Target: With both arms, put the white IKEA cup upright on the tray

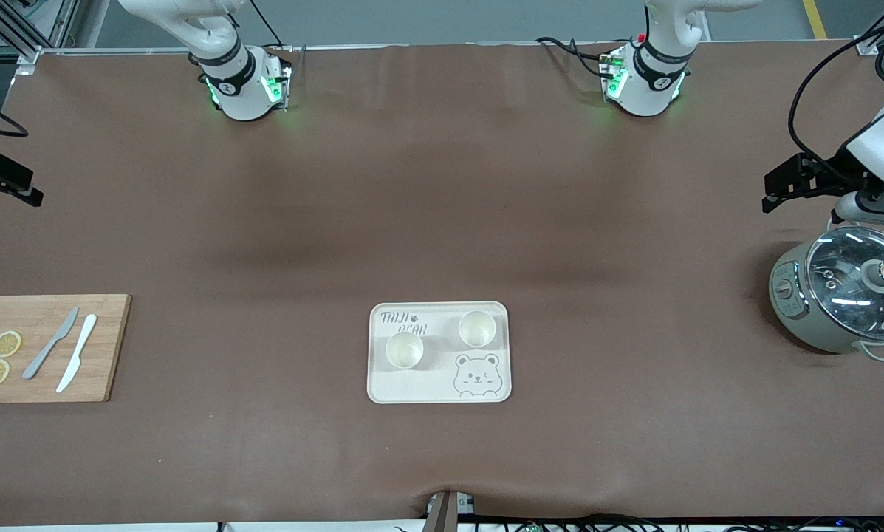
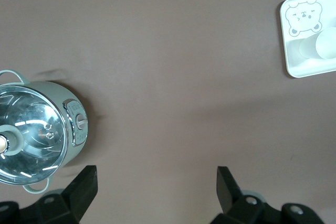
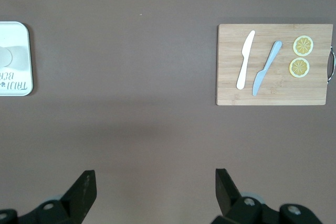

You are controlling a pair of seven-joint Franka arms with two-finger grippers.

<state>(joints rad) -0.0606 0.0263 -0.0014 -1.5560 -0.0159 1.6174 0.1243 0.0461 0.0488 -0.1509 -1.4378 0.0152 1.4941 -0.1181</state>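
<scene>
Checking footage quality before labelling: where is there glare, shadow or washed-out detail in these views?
Front view: streaky reflections on the pot's glass lid, dark shading across the brown table. Left wrist view: the same lid glares, and the cups blend into the pale tray. Right wrist view: even light, cutting board crisp.

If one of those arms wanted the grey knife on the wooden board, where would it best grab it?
Probably from straight above, at the handle end of the grey knife, fingers straddling its narrow width. It lies flat on the cutting board, so there is nothing to get under, and the white knife lies close beside, leaving only a slim gap.
</scene>
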